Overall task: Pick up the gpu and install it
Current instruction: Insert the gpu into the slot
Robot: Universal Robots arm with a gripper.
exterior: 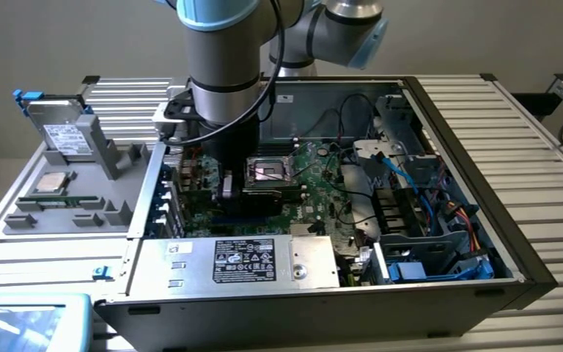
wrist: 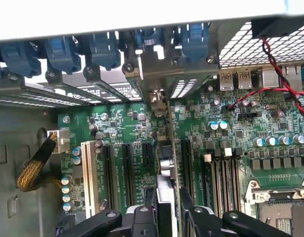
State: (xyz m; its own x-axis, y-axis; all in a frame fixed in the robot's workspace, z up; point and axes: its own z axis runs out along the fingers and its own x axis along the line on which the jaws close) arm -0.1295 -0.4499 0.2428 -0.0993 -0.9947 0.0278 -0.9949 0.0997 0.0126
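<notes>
The open computer case (exterior: 457,242) lies on its side on the slatted tabletop (exterior: 545,147), motherboard (wrist: 117,138) facing up for access. The arm reaches down into the case. Its gripper (wrist: 164,207) has jaws closed on the gpu (wrist: 165,168), held edge-on directly over an expansion slot (wrist: 185,163), bracket toward the rear slot openings, apparently for seating.

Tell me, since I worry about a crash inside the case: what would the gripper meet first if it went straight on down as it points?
The gripper, shut on the gpu, points at the motherboard. Likely the card's lower edge would meet the board's slots first, though depth is hard to judge.
</notes>
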